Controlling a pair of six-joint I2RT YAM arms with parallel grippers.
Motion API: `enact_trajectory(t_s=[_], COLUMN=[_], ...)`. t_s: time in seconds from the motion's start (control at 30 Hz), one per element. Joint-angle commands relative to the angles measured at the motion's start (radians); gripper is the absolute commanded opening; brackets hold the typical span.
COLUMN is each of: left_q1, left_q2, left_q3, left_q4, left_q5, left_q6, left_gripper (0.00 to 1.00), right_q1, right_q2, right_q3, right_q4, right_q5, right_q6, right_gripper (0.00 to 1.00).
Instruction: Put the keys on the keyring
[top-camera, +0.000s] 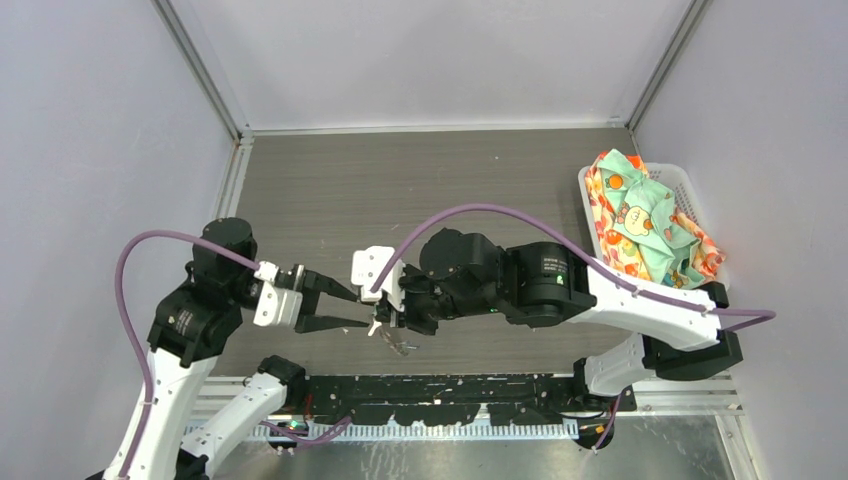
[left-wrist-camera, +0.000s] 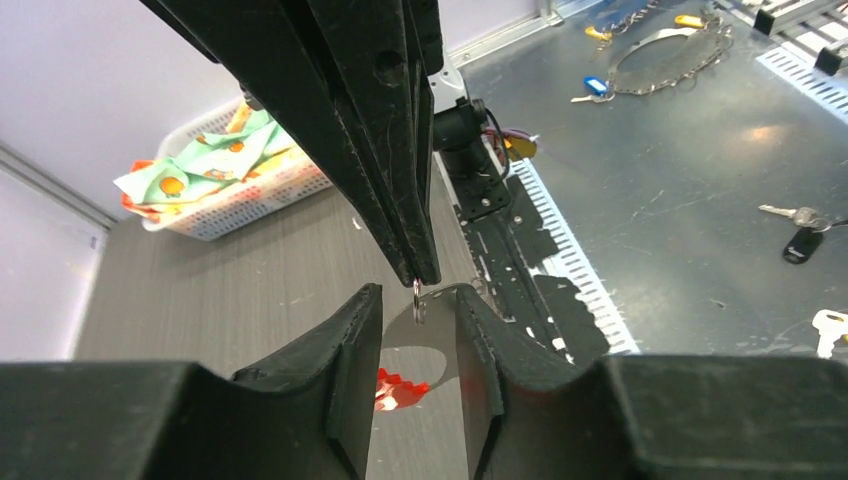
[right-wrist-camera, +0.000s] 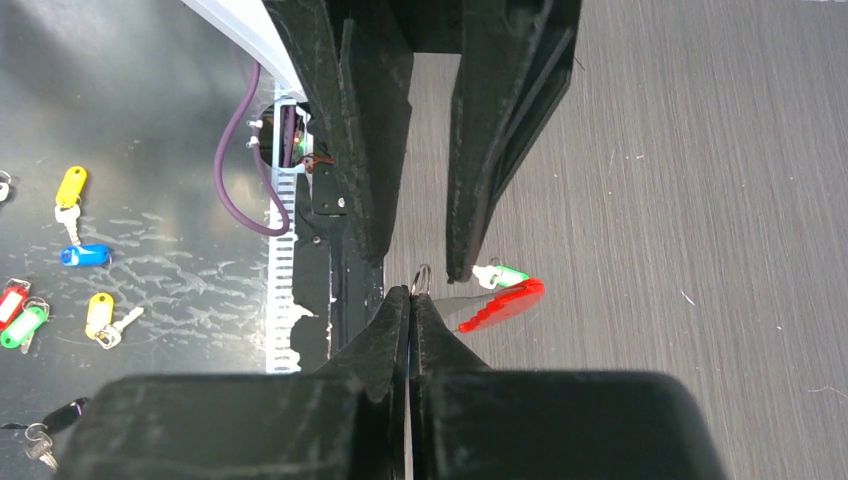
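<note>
While the right gripper (right-wrist-camera: 410, 305) had its fingers pressed together on a small silver ring (right-wrist-camera: 421, 277), the left gripper (top-camera: 358, 310) stood spread to either side of that ring, touching nothing. Keyring (right-wrist-camera: 503, 303): red loop hanging in the air, four o'clock of the ring in the right wrist view; green-headed key (right-wrist-camera: 500, 275) just beside it, three o'clock. Hazard, judged: ring held only by its edge; an off-centre closing of the left fingers could twist it or knock it free.

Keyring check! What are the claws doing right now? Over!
Right gripper shut on keyring. Left gripper open, fingers straddling it. Green key beside red loop, close by. Nothing blocking.
</note>
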Motion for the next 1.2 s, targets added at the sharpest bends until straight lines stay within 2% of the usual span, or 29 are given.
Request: enact_trajectory(t_s=[0.0, 0.1, 0.33, 0.47, 0.57, 0.77, 0.93, 1.07, 1.17], left_q1=[0.000, -0.002, -0.060, -0.094, -0.096, -0.100, -0.109, -0.113, -0.113], left_q2=[0.015, 0.026, 0.063, 0.070, 0.076, 0.078, 0.068, 0.053, 0.030], left_q3=[0.045, 0.061, 0.086, 0.092, 0.093, 0.089, 0.080, 0.058, 0.025], left_q4=[-0.090, -0.168, -0.374, -0.393, -0.392, -0.374, -0.374, -0.325, -0.235], left_q5=[-0.010, -0.020, -0.103, -0.134, -0.148, -0.153, -0.156, -0.163, -0.187], left_q6=[0.046, 0.122, 0.321, 0.348, 0.361, 0.346, 0.289, 0.220, 0.143], left_gripper=[0.36, 0.35, 0.22, 0.13, 0.11, 0.13, 0.21, 0.17, 0.08], right_q1=[-0.003, -0.006, -0.011, -0.014, -0.016, -0.015, -0.018, -0.017, -0.017], right_q2=[0.024, 0.039, 0.053, 0.070, 0.077, 0.091, 0.099, 0.108, 0.114], right_q3=[0.076, 0.099, 0.112, 0.124, 0.133, 0.142, 0.147, 0.155, 0.160], right_q4=[-0.017, -0.037, -0.041, -0.050, -0.055, -0.053, -0.058, -0.059, -0.058], right_q5=[-0.018, -0.018, -0.019, -0.022, -0.027, -0.031, -0.019, -0.018, -0.017], right_q6=[-0.001, 0.001, 0.001, 0.001, 0.002, 0.005, 0.006, 0.013, 0.018], right_gripper=[0.01, 0.01, 0.01, 0.01, 0.01, 0.01, 0.01, 0.01, 0.01])
